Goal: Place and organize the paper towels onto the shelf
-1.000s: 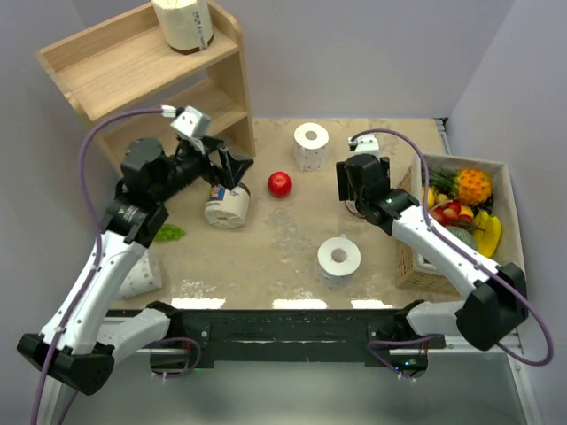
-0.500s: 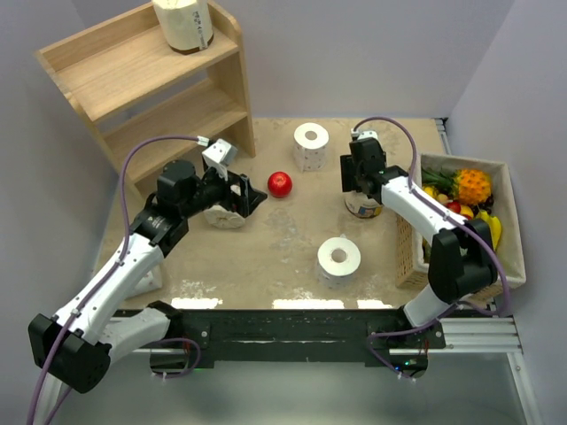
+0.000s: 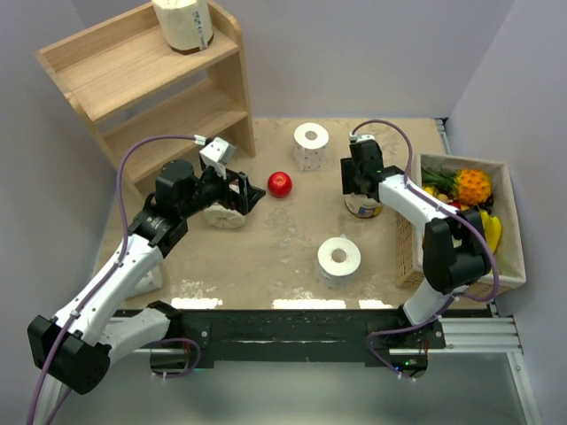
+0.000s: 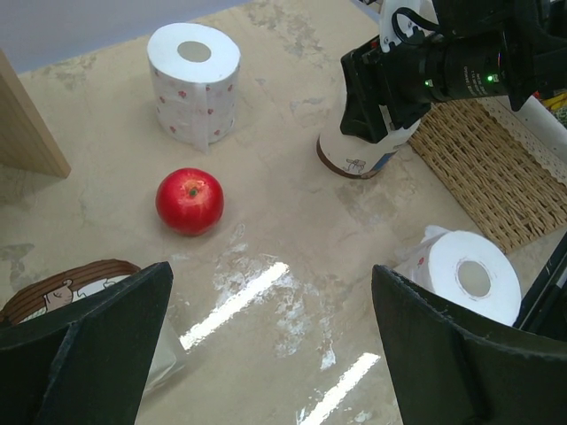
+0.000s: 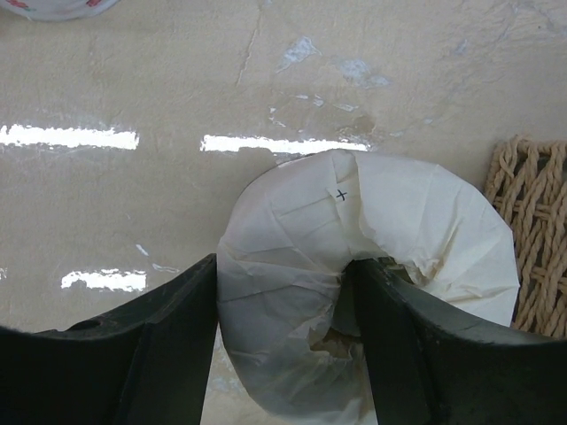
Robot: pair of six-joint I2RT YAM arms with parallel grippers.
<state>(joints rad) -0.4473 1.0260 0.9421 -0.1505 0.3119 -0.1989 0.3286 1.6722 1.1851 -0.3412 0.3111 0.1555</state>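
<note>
My right gripper [image 3: 361, 189] stands over an upright cream-wrapped paper towel roll [image 3: 365, 206] beside the basket. In the right wrist view one finger [image 5: 177, 336] presses the outside of that wrapped roll [image 5: 292, 257] and the other sits in its core, so my right gripper [image 5: 283, 283] is closing on the wall. My left gripper [image 3: 244, 195] is wide open and hovers by a wrapped roll [image 3: 223, 213] lying on its side. Bare white rolls stand at the back [image 3: 311, 146] and front [image 3: 339, 259]. One wrapped roll [image 3: 183, 25] stands on top of the wooden shelf [image 3: 151, 93].
A red apple [image 3: 280, 184] lies between the arms, also the apple [image 4: 190, 200] in the left wrist view. A wicker basket [image 3: 409, 257] of fruit stands at the right edge. Another white roll [image 3: 146, 276] peeks from behind the left arm.
The right gripper has come down over the wrapped roll and its jaws are narrowing onto the wall. The left arm came down toward the lying roll, still open.
</note>
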